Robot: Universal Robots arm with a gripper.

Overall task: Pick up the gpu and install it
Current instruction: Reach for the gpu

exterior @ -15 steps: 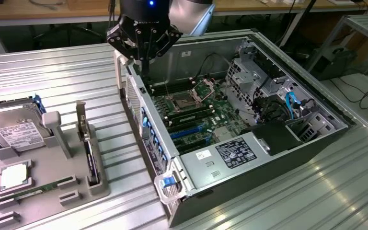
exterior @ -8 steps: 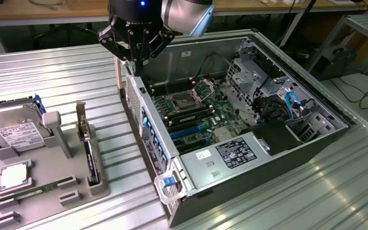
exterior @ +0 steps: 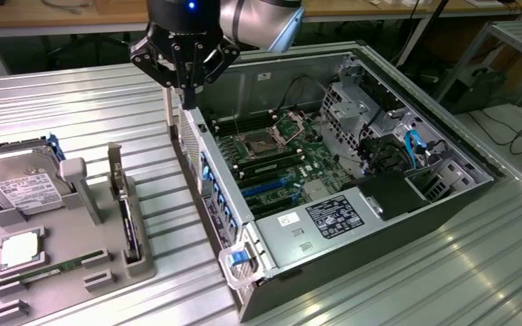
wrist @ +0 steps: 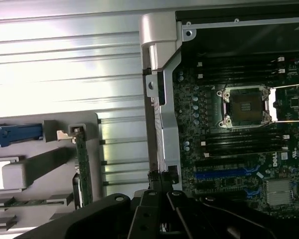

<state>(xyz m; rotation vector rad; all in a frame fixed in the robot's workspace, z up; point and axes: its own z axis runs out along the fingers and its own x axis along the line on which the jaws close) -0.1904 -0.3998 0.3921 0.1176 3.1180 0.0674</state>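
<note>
One computer case (exterior: 383, 268), one grey holder (exterior: 68, 234), one gpu (exterior: 128, 227), one hard drive (exterior: 24, 182) and one memory stick (exterior: 57, 269) are counted.

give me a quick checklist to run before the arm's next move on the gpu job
1. gpu standing on edge in the grey holder: ok
2. claw carrying nothing: ok, shut and empty
3. claw open for a grasp: not ok, shut
4. claw lined up over the gpu: not ok, it hangs above the wall of the computer case nearest the holder
5. case side open, motherboard exposed: ok
6. blue card slots free: ok by the look; fine debris cannot tell
</note>
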